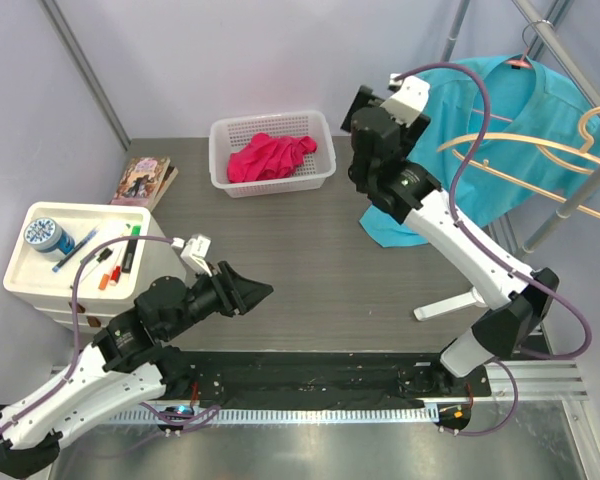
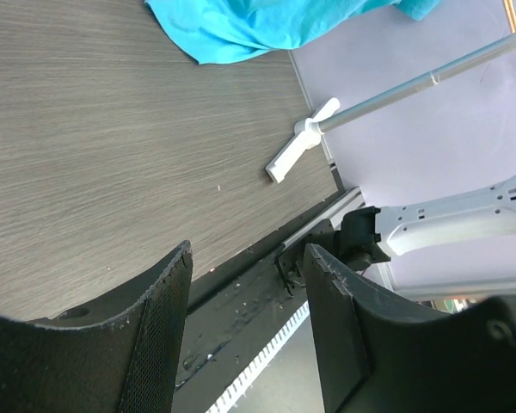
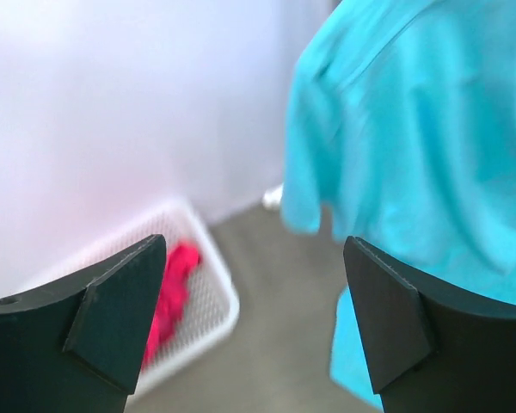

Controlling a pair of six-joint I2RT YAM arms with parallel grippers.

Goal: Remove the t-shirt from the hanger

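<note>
We hold right pincer wide, empty, facing t-shirt on hanger, likely lining up grab; left pincer released, idle over surface.

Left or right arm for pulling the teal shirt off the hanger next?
Right. Its hand is open, up high right beside the hanging t-shirt; the left hand is well above the table, across the workspace from it.

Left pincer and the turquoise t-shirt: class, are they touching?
Apart. The top view shows a stretch of bare table between the left pincer and the t-shirt hanging at the far right.
</note>
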